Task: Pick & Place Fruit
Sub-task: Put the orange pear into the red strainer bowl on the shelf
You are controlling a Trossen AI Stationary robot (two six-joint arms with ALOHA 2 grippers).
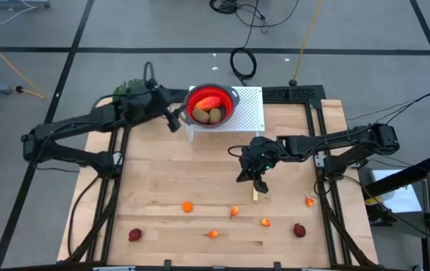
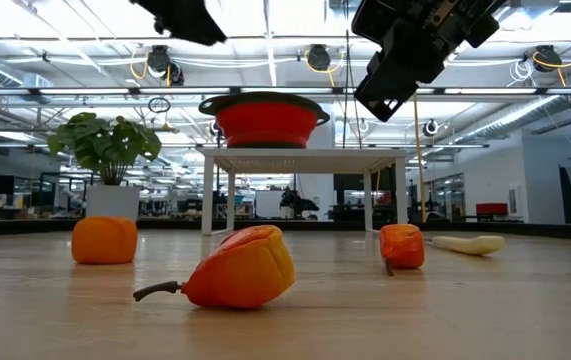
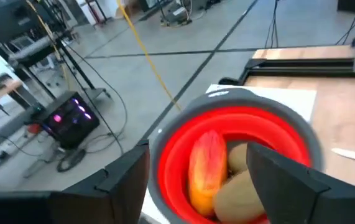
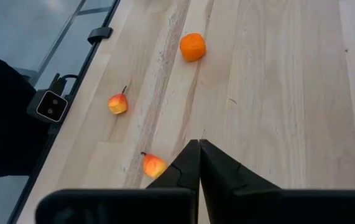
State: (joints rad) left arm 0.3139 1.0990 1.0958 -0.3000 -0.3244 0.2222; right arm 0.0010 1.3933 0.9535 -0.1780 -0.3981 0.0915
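Observation:
A red bowl (image 1: 213,105) stands on a white perforated stand (image 1: 251,113) at the table's far side. In it lie a red-yellow oblong fruit (image 3: 207,165) and two brown oval ones (image 3: 239,198). My left gripper (image 1: 174,122) hovers open just left of the bowl, a finger on either side in its wrist view (image 3: 199,186), touching nothing. My right gripper (image 1: 257,182) hangs shut over the table's middle (image 4: 199,163). Small orange fruits (image 1: 187,206) and dark-red ones (image 1: 135,235) lie loose on the near half of the table.
A slim pale thing (image 2: 470,243) lies on the wood below my right gripper. A leafy green plant (image 1: 130,90) stands at the far left corner. Bare wood (image 1: 162,165) stretches between the stand and the row of loose fruit.

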